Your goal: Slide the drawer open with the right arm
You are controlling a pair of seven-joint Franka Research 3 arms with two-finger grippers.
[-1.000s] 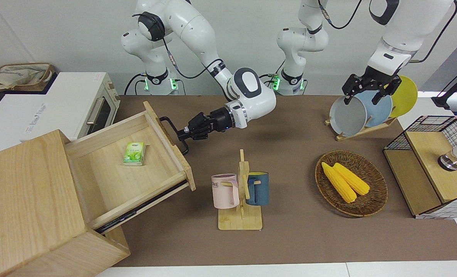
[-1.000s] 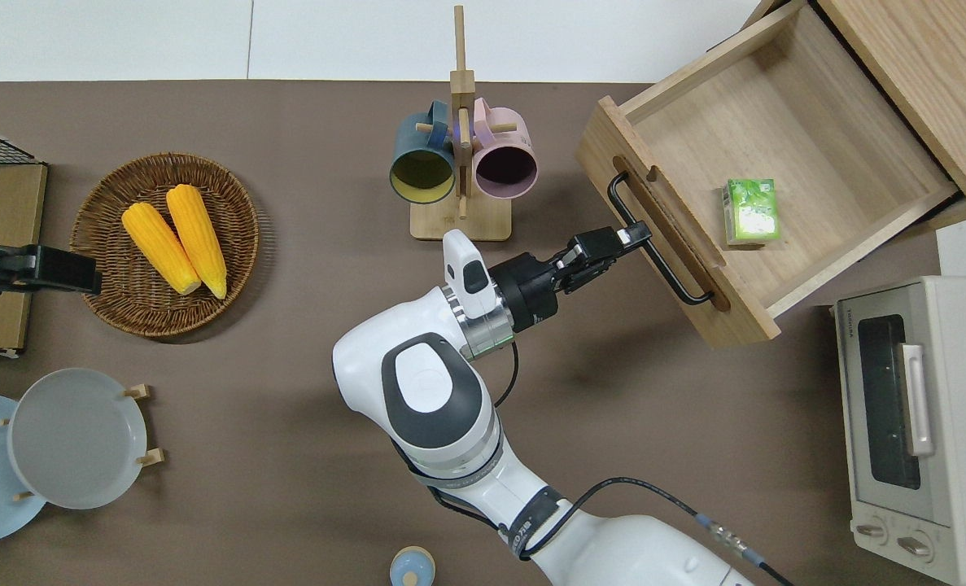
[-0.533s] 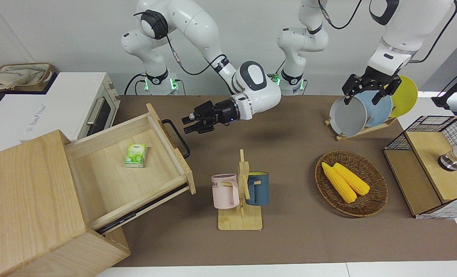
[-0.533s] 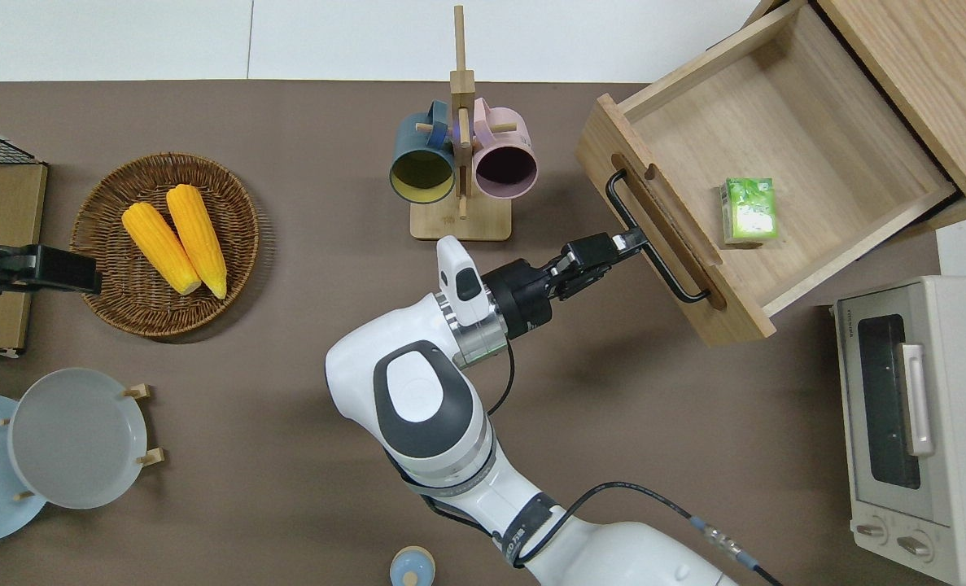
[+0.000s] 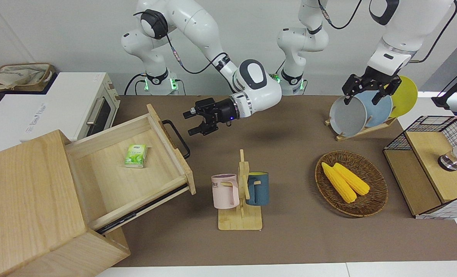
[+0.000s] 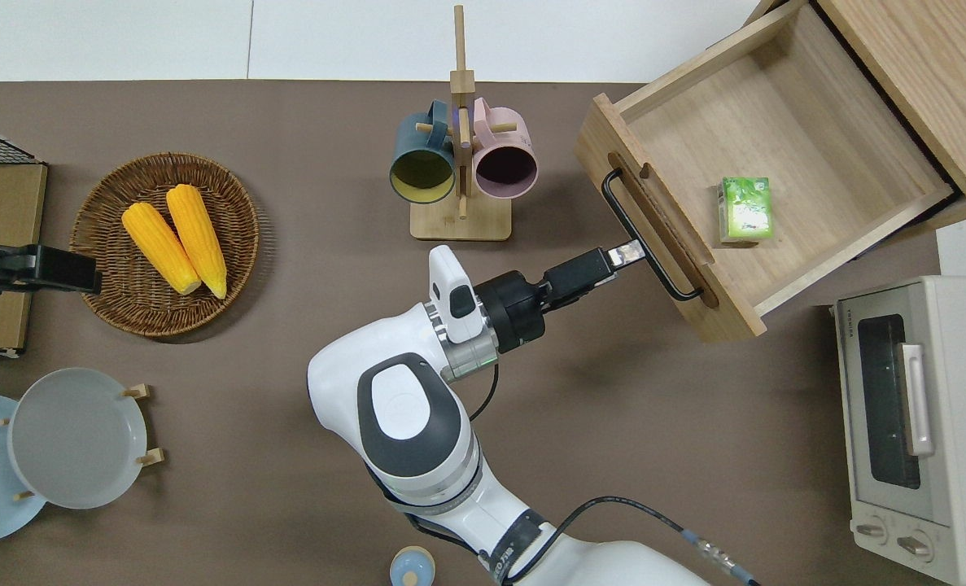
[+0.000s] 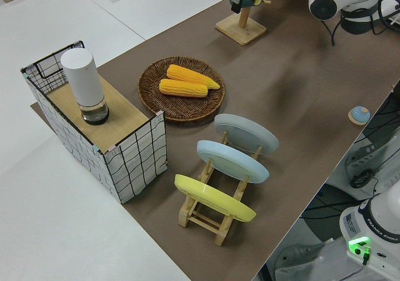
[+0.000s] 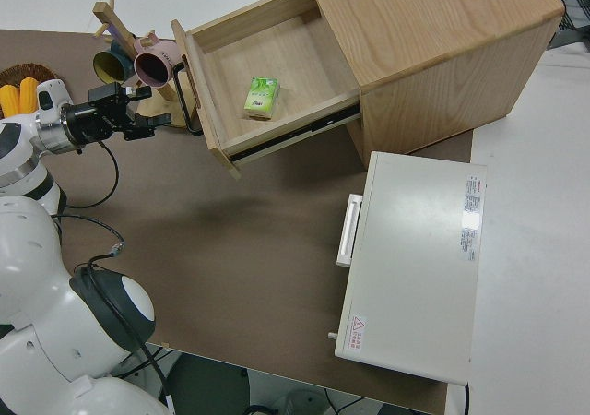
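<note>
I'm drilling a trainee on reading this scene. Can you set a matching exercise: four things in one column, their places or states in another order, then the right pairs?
Things
1. drawer
2. green packet
3. corn cobs
4. right gripper

Places or states
A. in the wicker basket
B. open, clear of the black handle
C. pulled out of the cabinet
D. lying in the drawer

Pairs: 1-C, 2-D, 3-A, 4-B
</note>
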